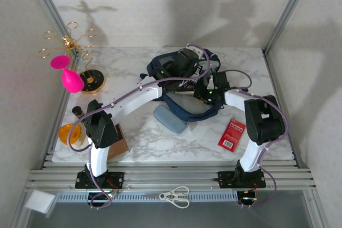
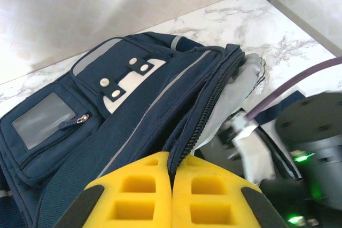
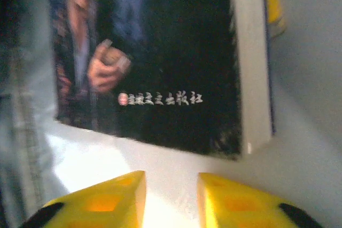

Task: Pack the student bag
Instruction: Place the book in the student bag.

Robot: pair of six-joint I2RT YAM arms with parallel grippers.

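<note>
The student bag (image 1: 170,67) lies at the back middle of the table, navy with pale patches and a grey stripe. In the left wrist view the student bag (image 2: 123,105) has its main zipper parted, showing grey lining (image 2: 235,100). My left gripper (image 2: 171,159) is shut on the bag's zippered opening edge and holds it up; it sits over the bag top (image 1: 184,60). My right gripper (image 1: 206,91) is at the bag's opening, open, nothing between its fingers (image 3: 171,179). Just ahead of it a dark-covered book (image 3: 160,62) lies on a pale surface, apart from the fingertips.
A grey-blue pencil case (image 1: 170,119) lies in front of the bag. A red packet (image 1: 232,133) sits at the front right. At the left stand a pink glass (image 1: 68,76), a gold rack (image 1: 67,44), an orange object (image 1: 68,133) and a brown block (image 1: 118,143). Scissors (image 1: 176,196) lie below the table edge.
</note>
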